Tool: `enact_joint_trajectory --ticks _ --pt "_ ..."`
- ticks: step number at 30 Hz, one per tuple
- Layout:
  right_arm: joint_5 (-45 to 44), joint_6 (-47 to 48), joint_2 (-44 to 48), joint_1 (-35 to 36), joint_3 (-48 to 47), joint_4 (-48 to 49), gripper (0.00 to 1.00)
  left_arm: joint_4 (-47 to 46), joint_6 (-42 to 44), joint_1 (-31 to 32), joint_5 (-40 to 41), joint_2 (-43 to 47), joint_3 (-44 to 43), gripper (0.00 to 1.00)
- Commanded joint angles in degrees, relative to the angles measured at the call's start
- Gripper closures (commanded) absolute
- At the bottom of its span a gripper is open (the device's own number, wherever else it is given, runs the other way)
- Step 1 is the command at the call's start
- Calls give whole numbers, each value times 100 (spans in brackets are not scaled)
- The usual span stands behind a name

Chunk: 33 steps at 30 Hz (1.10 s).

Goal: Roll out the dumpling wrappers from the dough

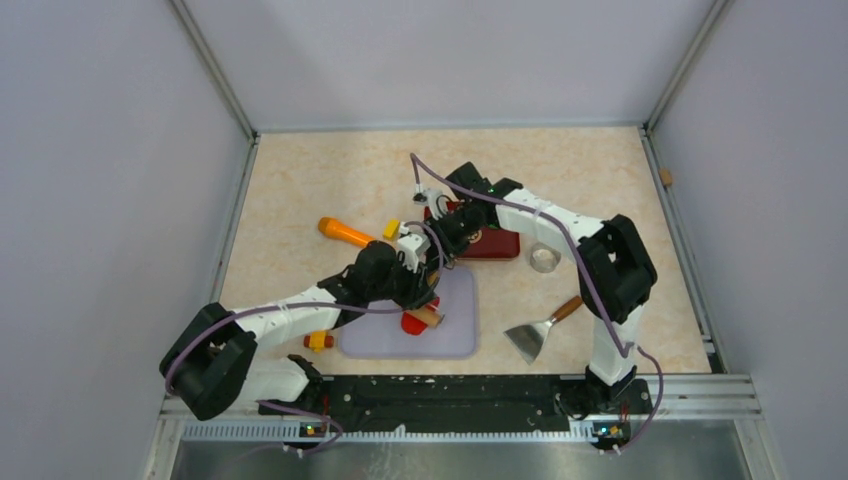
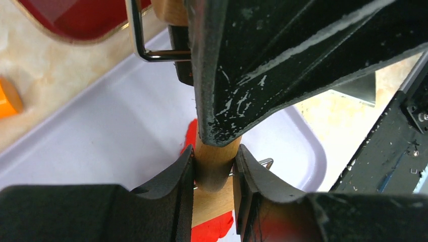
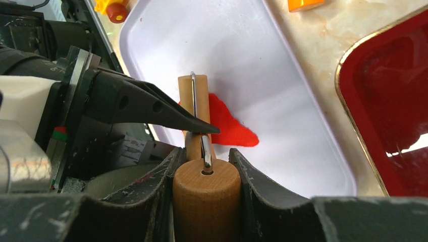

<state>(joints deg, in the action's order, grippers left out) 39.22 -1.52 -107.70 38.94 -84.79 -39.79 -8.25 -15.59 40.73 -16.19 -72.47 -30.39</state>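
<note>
Red dough (image 3: 229, 126) lies flat mid-board on lilac board (image 3: 282, 75), partly under wooden roller (image 3: 184, 96). Patch is wedge-shaped. Its long axis slants off the roller, tip pointing twd board's far-right corner. Roller's long axis runs roughly along board's length. L fingers (image 2: 174, 176) pinch roller's slim part from both sides. R fingers (image 3: 252, 171) pinch its thick handle end, wire bracket on top. Board sits by surface's (image 1: 300, 180) near edge, left of centre. Red tray (image 1: 500, 245) just past board's far-right corner.

You have a scraper (image 1: 530, 340) right of the lilac board (image 1: 455, 330). A metal ring (image 1: 544, 258) sits beside your red tray (image 1: 500, 245) (gold-rimmed).
</note>
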Motion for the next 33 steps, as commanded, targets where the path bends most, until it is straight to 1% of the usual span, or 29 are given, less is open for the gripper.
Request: enact_joint_trajectory --ticks 1,5,9,12,18,20,24,28,30,33 --pt "-69 67 -163 110 278 146 100 272 -776 -149 627 87 234 100" --pt "-194 74 -326 274 791 564 100 374 -1176 -166 1007 131 678 100" --pt "-233 46 -450 367 1222 976 100 472 -1452 -193 1228 399 1090 100" --pt "-226 -38 -541 382 1398 1206 100 685 -1624 -197 1264 518 1127 100" --pt "-203 -254 -662 444 1462 1539 100 800 -1796 -335 1359 329 1061 100" --pt "-120 -316 -656 473 1403 1589 100 799 -1731 -380 1335 334 971 100" --pt "258 -395 -591 549 1230 1782 100 1455 -1230 -391 969 545 454 100" --pt "679 -783 -632 606 819 2042 100 1922 -972 -393 879 1021 88 100" --pt "801 -896 -651 634 530 2029 100 2181 -786 -384 892 1278 -102 100" --pt "882 -769 -557 636 84 1709 100 2543 -456 -388 924 1509 -400 100"
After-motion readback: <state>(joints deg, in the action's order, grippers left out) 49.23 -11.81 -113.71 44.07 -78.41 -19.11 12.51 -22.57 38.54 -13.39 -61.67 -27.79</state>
